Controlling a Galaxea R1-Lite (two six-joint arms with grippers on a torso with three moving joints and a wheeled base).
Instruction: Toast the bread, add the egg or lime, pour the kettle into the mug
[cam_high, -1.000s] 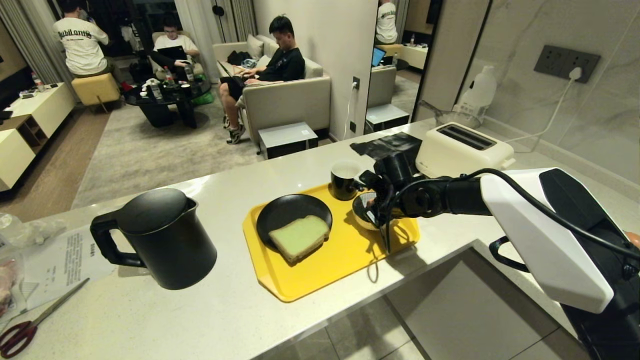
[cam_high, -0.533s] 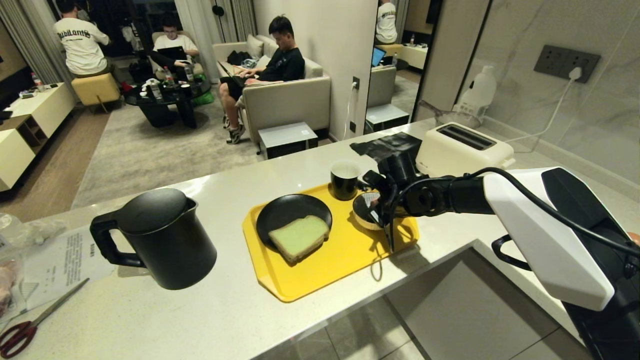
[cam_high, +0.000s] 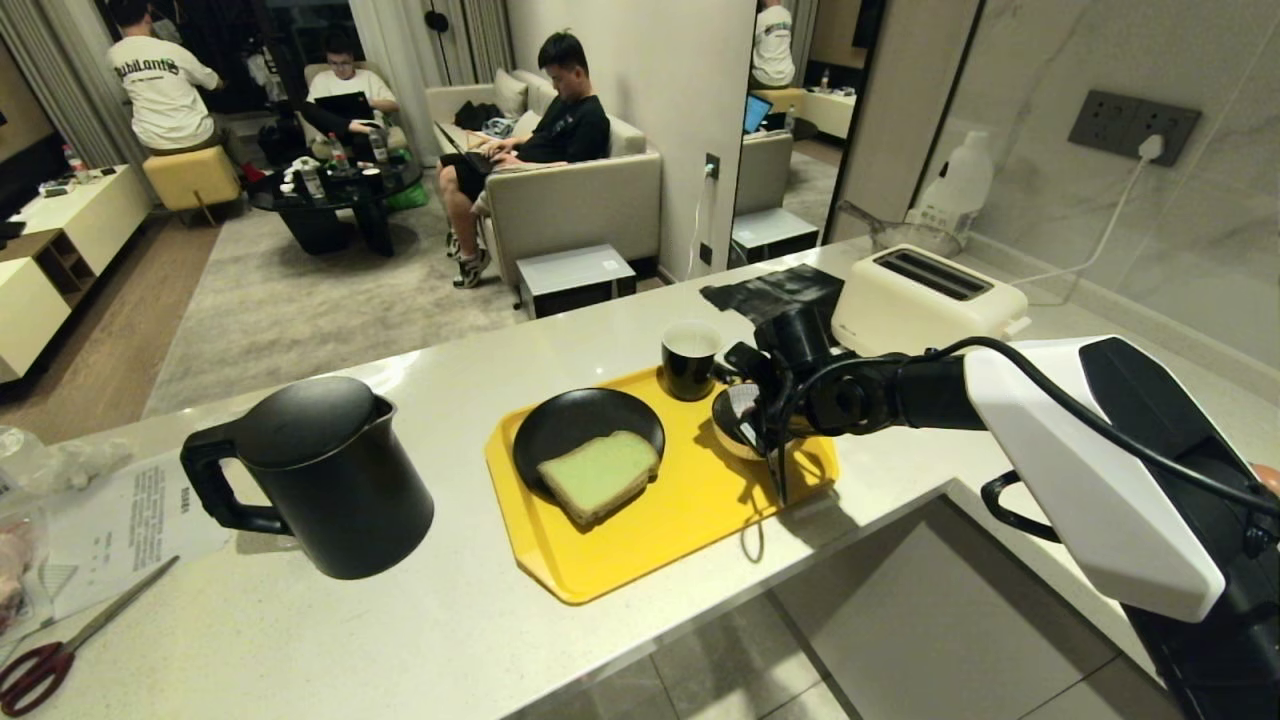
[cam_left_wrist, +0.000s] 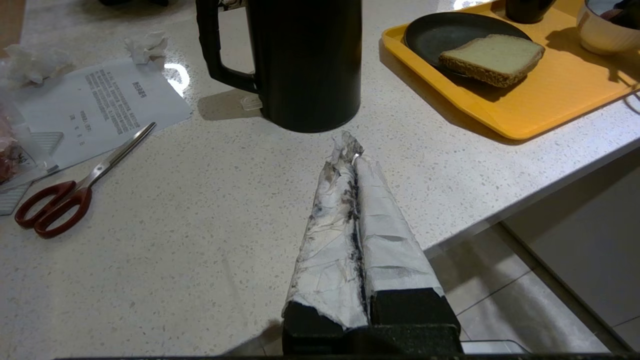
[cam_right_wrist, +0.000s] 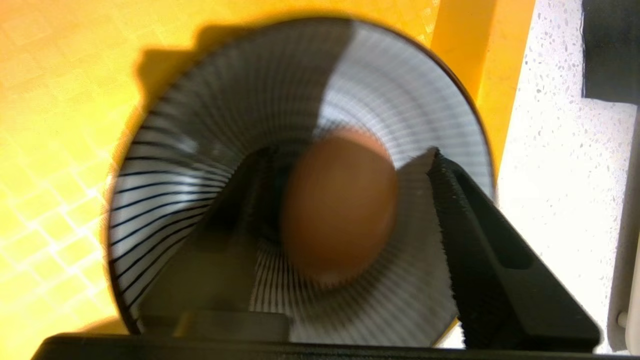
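From my head, the yellow tray (cam_high: 690, 520) on the bench (cam_high: 400, 640) carries a black plate (cam_high: 560, 420) with the bread (cam_high: 598, 472) lying flat on it, pale green face up, beside the mug (cam_high: 690, 358), white inside, and a striped bowl (cam_high: 728, 425) into which my right pincer (cam_high: 752, 412) reaches. The black kettle (cam_high: 310, 478) stands upright off the tray to the left, handle pointing left; the toaster (cam_high: 925, 295) sits behind. At my left wrist, my left pincer (cam_left_wrist: 352, 155) is pressed together over the bench, near the kettle's base, scissors (cam_left_wrist: 75, 187) and paper (cam_left_wrist: 95, 107) to one side. At my right wrist, the brown egg (cam_right_wrist: 340, 205) lies in the bowl, blurred, between my spread fingers (cam_right_wrist: 480, 235), its long axis running up and down the picture; whether they touch it I cannot tell.
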